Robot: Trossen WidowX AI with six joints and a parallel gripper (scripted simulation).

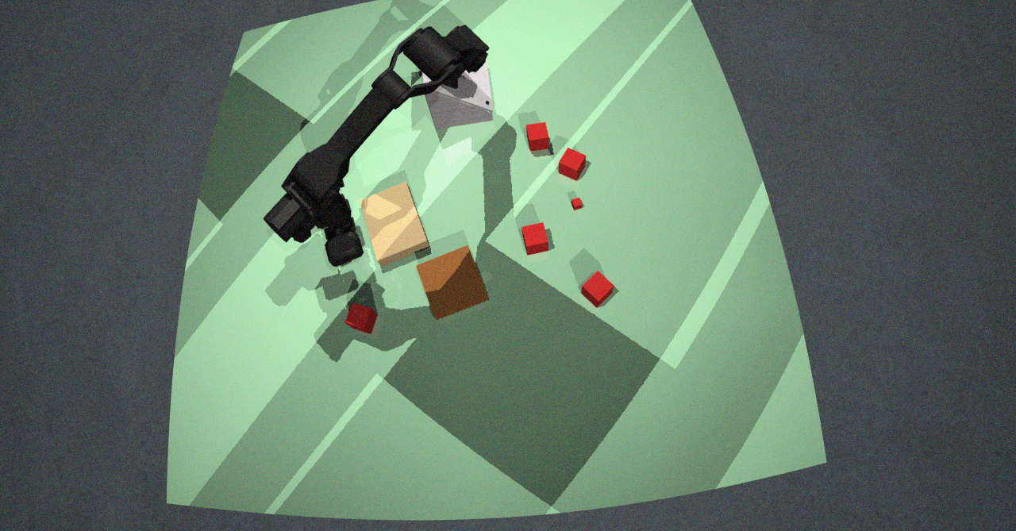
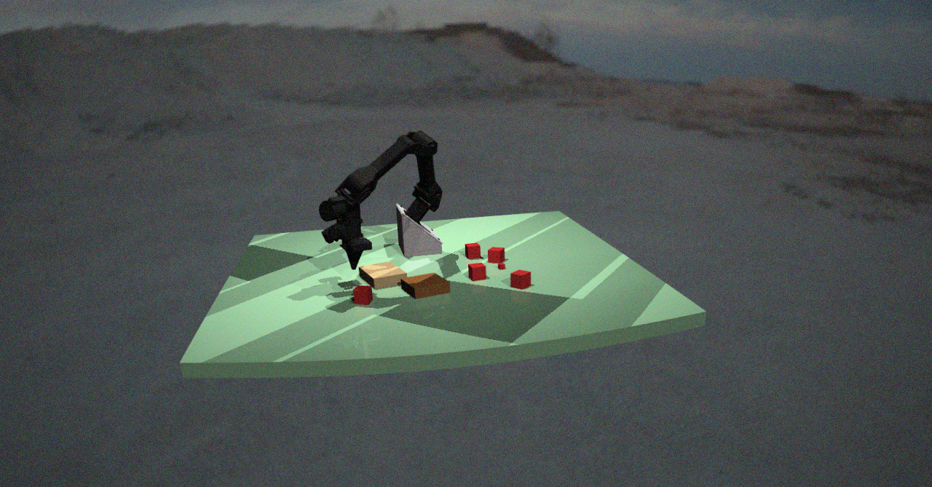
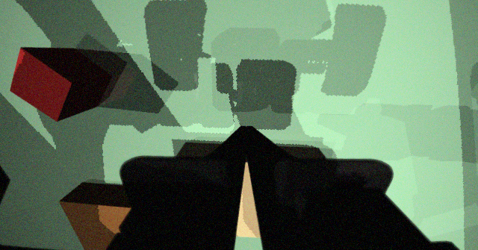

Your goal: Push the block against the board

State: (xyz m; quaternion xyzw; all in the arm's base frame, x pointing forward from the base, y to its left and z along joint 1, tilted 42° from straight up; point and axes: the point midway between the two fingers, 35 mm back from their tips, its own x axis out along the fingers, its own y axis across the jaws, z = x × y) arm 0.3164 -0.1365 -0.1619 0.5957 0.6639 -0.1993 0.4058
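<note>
The board is the pale tan oblong piece [image 1: 398, 225] [image 2: 384, 271] [image 3: 246, 209], lying flat. The square block is orange-brown [image 1: 447, 278] [image 2: 427, 284] [image 3: 86, 220] and lies flat off the board's lower-right corner in the top view. A narrow gap shows between their facing sides, and the block is shifted right, so their edges are not even. My gripper [image 2: 354, 267] [image 3: 246, 131] is shut and empty, with its tips raised above the table beside the board's left side. In the top view the hand hides the fingertips.
A red cube [image 1: 361, 317] [image 2: 362, 295] [image 3: 41, 83] lies left of the block, near my hand. Several more red cubes stand to the right, one [image 1: 535, 238] [image 2: 477, 271] nearest the block. The pale arm base [image 1: 461, 112] [image 2: 416, 241] stands behind the board.
</note>
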